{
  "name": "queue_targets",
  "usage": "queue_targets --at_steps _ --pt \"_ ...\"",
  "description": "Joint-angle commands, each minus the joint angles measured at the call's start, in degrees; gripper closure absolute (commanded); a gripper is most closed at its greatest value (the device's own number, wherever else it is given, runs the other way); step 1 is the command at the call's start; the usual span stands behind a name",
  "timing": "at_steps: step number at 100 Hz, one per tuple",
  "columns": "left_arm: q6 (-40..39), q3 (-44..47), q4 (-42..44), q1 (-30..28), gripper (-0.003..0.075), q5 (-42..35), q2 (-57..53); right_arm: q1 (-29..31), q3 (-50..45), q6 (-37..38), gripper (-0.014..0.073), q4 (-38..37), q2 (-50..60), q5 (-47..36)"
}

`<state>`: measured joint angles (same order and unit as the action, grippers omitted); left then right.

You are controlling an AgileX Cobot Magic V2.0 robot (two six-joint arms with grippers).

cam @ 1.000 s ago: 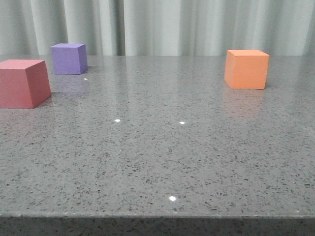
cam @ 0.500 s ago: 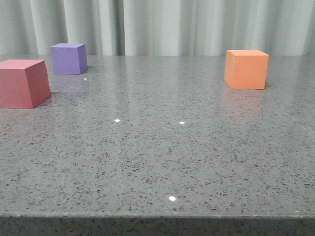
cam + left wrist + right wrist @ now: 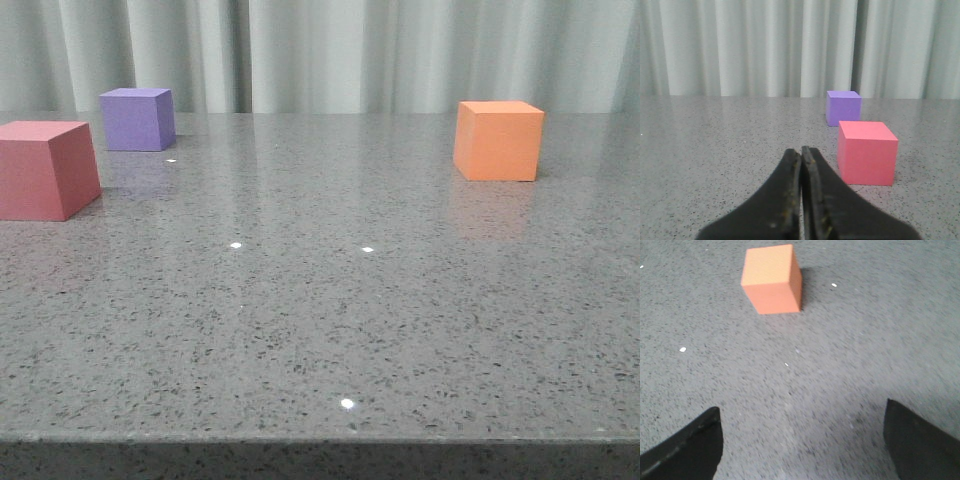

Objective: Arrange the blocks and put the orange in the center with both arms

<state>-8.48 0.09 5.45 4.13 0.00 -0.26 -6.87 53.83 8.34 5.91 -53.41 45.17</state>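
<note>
1. The front view sits low at the near edge of the grey worktop [image 3: 320, 330], facing its far edge and the curtain [image 3: 320, 50].
2. The left wrist view rides just above the surface behind the left gripper [image 3: 801, 155], whose fingers meet, facing the same curtain [image 3: 740, 45]; it shares the purple cube [image 3: 843, 107] [image 3: 137, 118] and pinkish-red cube [image 3: 867, 152] [image 3: 47, 168] near the left edge.
3. The right wrist view looks steeply down between the spread fingers of the right gripper [image 3: 802, 440], sharing the orange cube [image 3: 772, 278] [image 3: 498, 140].

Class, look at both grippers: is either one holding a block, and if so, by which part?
Nothing is held. The left gripper is shut on nothing; the right gripper is open, short of the orange block.
</note>
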Motion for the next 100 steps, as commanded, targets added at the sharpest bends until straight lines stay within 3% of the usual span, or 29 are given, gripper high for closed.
queue_targets --at_steps 1,21,54,100 --pt "-0.33 2.52 -0.20 -0.17 0.0739 -4.46 -1.76 -1.88 5.52 -0.63 -0.0050 -0.83 -5.12 -3.99" --pt "-0.33 2.52 -0.20 -0.17 0.0739 -4.46 -1.76 -6.06 16.61 0.22 -0.0050 -4.36 -20.34 -3.31" --pt "-0.33 2.52 -0.20 -0.17 0.0739 -4.46 -1.76 -6.84 33.90 0.62 -0.0050 -5.91 -38.38 -2.02" --pt "-0.33 2.52 -0.20 -0.17 0.0739 -4.46 -1.76 -6.84 39.51 7.10 -0.0050 -13.49 -49.55 -1.66"
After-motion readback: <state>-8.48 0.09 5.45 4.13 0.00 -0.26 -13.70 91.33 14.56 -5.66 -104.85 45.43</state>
